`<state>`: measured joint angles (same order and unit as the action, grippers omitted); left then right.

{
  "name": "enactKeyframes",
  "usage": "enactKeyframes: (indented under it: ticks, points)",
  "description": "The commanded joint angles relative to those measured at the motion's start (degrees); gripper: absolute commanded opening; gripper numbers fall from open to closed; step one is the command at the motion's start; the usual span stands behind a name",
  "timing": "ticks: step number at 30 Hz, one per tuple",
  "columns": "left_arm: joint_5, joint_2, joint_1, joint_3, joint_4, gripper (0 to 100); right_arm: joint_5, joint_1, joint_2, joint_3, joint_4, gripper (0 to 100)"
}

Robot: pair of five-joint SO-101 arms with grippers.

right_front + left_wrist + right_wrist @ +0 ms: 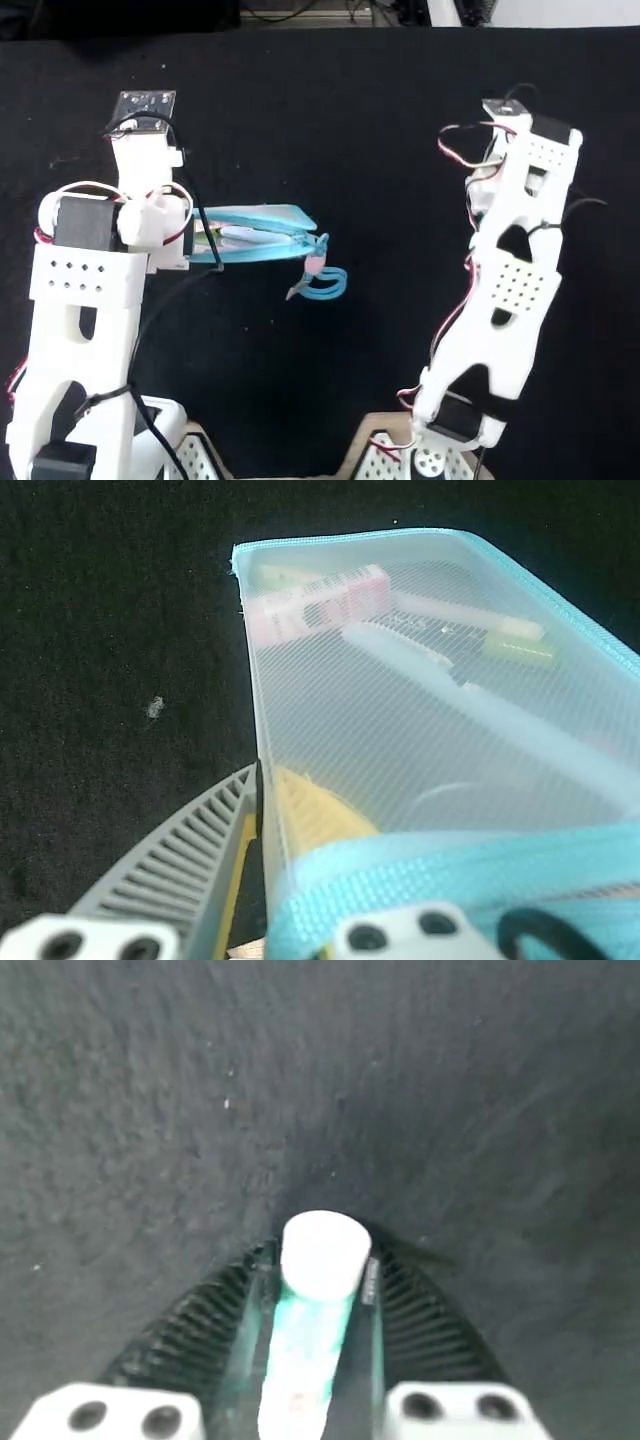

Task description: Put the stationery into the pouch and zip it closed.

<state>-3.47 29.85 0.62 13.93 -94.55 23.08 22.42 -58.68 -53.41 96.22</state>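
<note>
Teal-edged mesh pouch [258, 232] is pinched at one end by the left gripper [262, 790], its free end with a teal loop [326, 284] toward table centre. Pens and a pink eraser [318, 602] lie inside. The right gripper [320, 1252] is closing its jaws on a white-capped teal stick [305, 1350] above the black cloth [350, 120], well apart from the pouch.
</note>
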Motion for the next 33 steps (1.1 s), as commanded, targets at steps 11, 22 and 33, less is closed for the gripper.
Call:
enactKeyframes:
  ticks: [11,22,33]
  points:
    - [0.1,-1.0,-0.7,2.0,0.1,3,-13.4,-4.8,6.7,-4.0,5.0,1.0]
    - [0.1,-1.0,-1.0,2.0,0.1,3,-19.6,-13.9,29.5,39.3,-19.1,1.1]
    - [0.2,-1.0,-1.1,2.1,0.1,3,-20.0,-15.0,46.9,63.4,-29.7,1.1]
